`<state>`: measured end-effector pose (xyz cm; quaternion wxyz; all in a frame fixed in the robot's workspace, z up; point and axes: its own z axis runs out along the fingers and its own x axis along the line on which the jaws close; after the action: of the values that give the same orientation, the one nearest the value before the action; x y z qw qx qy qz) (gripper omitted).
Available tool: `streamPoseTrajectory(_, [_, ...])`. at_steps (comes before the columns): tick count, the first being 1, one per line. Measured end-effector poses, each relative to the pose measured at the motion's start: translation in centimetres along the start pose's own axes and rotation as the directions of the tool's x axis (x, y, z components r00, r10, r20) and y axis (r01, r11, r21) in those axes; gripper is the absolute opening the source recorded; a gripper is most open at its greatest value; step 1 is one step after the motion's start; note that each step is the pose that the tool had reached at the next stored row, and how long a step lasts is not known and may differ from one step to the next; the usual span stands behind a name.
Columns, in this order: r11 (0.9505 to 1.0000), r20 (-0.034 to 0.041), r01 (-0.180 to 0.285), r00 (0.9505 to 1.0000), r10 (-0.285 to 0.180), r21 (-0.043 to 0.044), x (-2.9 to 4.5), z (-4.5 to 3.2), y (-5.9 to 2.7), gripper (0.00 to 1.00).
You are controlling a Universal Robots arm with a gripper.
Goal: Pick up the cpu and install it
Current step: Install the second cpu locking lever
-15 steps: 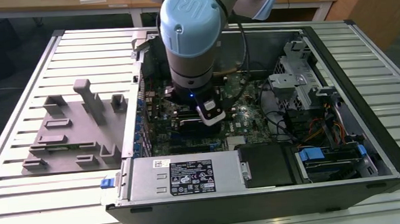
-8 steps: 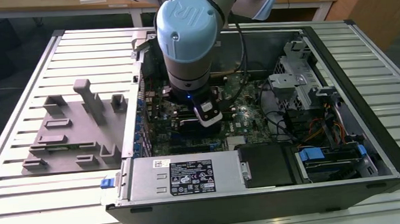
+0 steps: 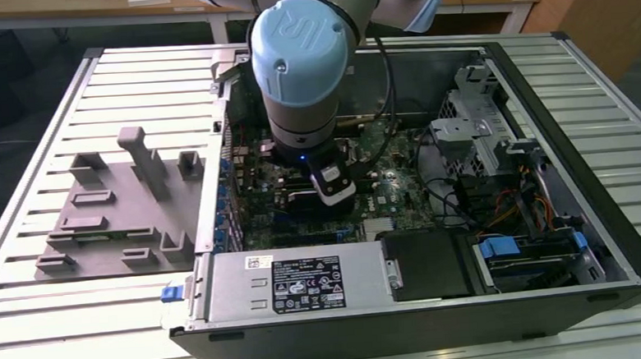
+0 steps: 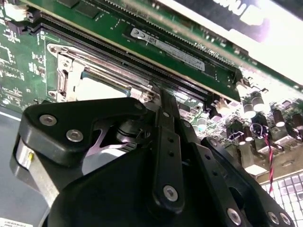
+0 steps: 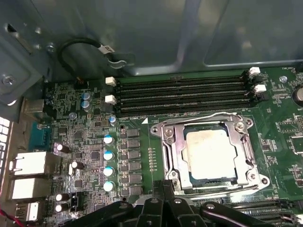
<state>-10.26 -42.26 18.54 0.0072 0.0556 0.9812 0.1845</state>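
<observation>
The cpu (image 5: 210, 153), a flat square chip with a silvery top, lies in the motherboard socket inside a metal retention frame (image 5: 173, 153). A corner of it (image 4: 97, 87) also shows past the gripper body in the second wrist view. My gripper (image 3: 338, 199) reaches down into the open computer case (image 3: 587, 239) over the motherboard. Its black fingertips (image 5: 163, 187) are pressed together just beside the socket's edge, apart from the chip, with nothing between them. In the second wrist view the gripper (image 4: 161, 97) points at the frame's edge.
Memory slots (image 5: 182, 94) run along one side of the socket, and capacitors (image 5: 108, 163) stand on another. A grey fixture tray (image 3: 103, 215) lies on the slatted table at the exterior view's left. The power supply (image 3: 293, 280), a drive cage (image 3: 461, 131) and cables (image 3: 498, 199) crowd the case.
</observation>
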Motion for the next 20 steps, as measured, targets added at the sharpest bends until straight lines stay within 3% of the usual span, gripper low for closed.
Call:
streamPoseTrajectory(6, [1.0,0.0002,0.0,1.0,0.0,-0.0008,0.01,-0.18,0.09,0.11])
streamPoseTrajectory(15, [1.0,0.0005,0.0,1.0,0.0,0.0027,0.04,-2.47,1.02,0.11])
streamPoseTrajectory(17, [0.9999,0.002,0.0,1.0,0.0,0.0134,0.05,-2.79,1.3,0.11])
streamPoseTrajectory(20, [0.9993,0.0045,0.0,1.0,0.0,0.0371,0.08,-2.9,1.64,0.11])
